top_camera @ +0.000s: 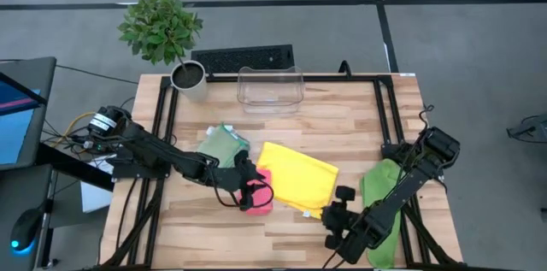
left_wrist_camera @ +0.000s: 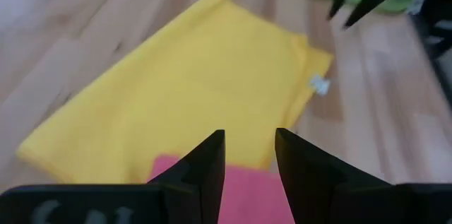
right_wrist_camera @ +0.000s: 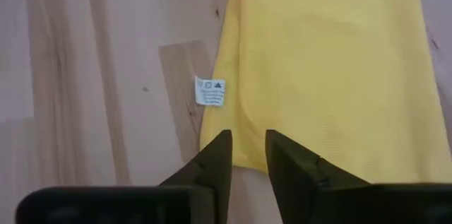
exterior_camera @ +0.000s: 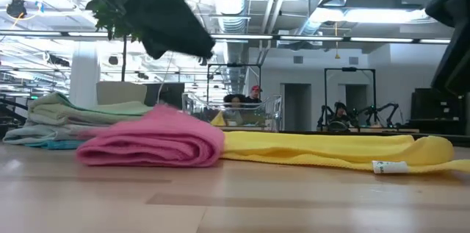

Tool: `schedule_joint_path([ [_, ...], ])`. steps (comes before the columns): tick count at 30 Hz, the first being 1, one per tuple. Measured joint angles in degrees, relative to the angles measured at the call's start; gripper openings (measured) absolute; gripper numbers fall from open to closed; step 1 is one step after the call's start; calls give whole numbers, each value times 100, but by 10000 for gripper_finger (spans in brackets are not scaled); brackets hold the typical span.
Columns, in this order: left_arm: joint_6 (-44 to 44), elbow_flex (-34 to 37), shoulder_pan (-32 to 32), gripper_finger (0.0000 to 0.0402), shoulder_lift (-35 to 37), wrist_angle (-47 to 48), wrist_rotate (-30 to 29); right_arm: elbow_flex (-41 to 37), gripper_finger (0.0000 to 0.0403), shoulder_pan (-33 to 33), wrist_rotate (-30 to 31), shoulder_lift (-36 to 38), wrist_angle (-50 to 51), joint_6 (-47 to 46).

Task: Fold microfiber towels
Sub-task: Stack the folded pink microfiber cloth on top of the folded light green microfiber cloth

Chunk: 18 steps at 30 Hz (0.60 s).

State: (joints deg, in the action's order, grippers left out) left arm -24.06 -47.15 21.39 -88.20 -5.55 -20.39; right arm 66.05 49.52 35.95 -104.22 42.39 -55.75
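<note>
I see the yellow towel [top_camera: 298,177] folded mid-bench, the pink towel [top_camera: 259,196] touching its left edge. Left gripper [left_wrist_camera: 250,155] hovers above pink, right gripper [right_wrist_camera: 247,155] over yellow's tagged corner; both narrowly parted, empty.

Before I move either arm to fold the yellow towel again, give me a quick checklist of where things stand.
1. Yellow towel lies flat, folded once: ok.
2. Its white tag is exposed at the edge near the right gripper: ok.
3. Right gripper is empty, jaws slightly apart above the towel's corner: ok.
4. Left gripper is empty, above the pink towel: ok.
5. Pink towel overlaps the yellow one's edge: not ok, may drag.
6. Lime green towel lies partly under the right arm: cannot tell if it is clear.
</note>
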Motion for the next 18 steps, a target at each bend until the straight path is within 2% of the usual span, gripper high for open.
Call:
schedule_joint_path([
  [6,-264,23,47,116,0,323,97,27,144,-65,9,4,-119,-199],
  [9,-819,28,153,116,0,813,153,20,176,-328,-3,-14,-569,108],
  [14,-1567,32,768,116,8,1101,201,-13,232,-886,-128,-15,-2561,2308],
  [18,-2187,32,1367,116,13,1199,-178,-19,244,-1351,-335,-32,-3938,4285],
])
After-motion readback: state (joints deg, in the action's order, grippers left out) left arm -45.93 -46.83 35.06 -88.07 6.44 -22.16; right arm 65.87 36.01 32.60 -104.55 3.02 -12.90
